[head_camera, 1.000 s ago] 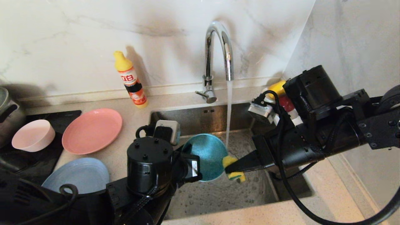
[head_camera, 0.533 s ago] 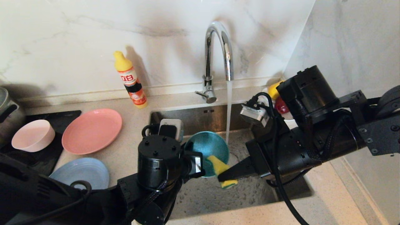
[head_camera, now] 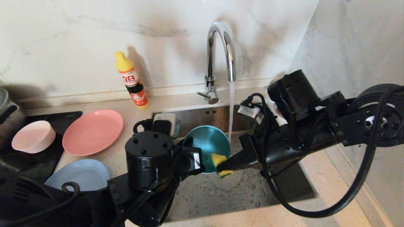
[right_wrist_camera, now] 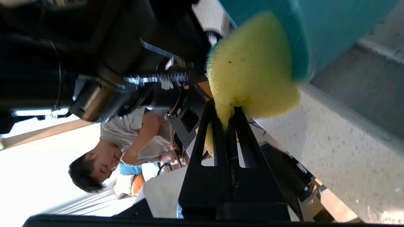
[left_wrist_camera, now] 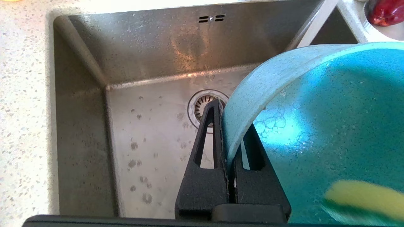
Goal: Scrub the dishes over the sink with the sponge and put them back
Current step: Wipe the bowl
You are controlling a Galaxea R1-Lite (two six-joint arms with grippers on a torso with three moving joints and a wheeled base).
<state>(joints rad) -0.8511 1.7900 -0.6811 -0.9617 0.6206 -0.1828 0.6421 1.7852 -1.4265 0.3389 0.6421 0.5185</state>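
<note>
Head view shows the right gripper [head_camera: 222,166], clamped on the sponge [head_camera: 218,159], now swept inside the teal bowl [head_camera: 206,142] pinched by the left gripper [left_wrist_camera: 228,135], so scrubbing continues.

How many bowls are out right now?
2. A teal bowl is held over the sink by the left tool. A pale pink bowl sits far left. Others may be hidden.
</note>
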